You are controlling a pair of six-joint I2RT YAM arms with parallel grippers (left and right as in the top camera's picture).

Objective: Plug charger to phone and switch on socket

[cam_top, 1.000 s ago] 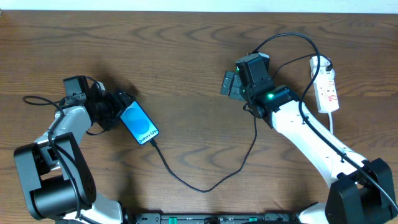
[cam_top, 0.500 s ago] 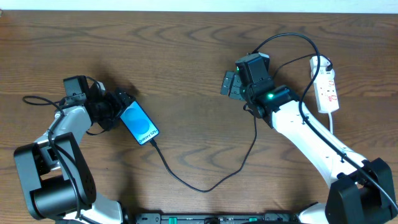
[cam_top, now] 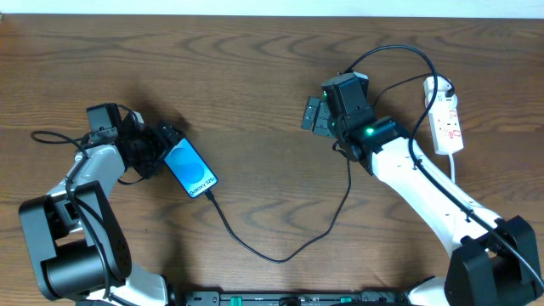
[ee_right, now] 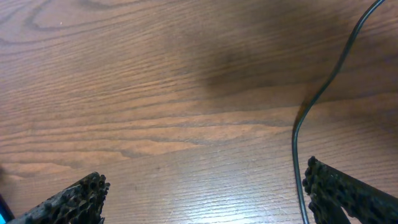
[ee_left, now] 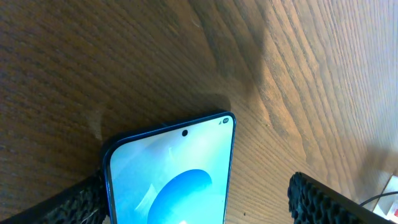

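The phone (cam_top: 190, 167) lies screen up on the table, its blue screen lit. The charger (cam_top: 280, 257), a thin black cable, meets the phone's lower edge, loops across the table and runs up past the right arm to the socket (cam_top: 446, 119), a white power strip at the far right. My left gripper (cam_top: 168, 144) is open around the phone's top end (ee_left: 180, 168); one finger (ee_left: 84, 202) touches its edge, the other (ee_left: 329, 202) stands apart. My right gripper (cam_top: 313, 115) is open and empty above bare wood (ee_right: 205, 199), with the cable (ee_right: 311, 112) beside its right finger.
The wooden table's far edge (cam_top: 255, 15) runs along the top of the overhead view. A white cord (cam_top: 453, 168) leaves the power strip toward the right arm. A black arm cable (cam_top: 51, 136) lies at the far left.
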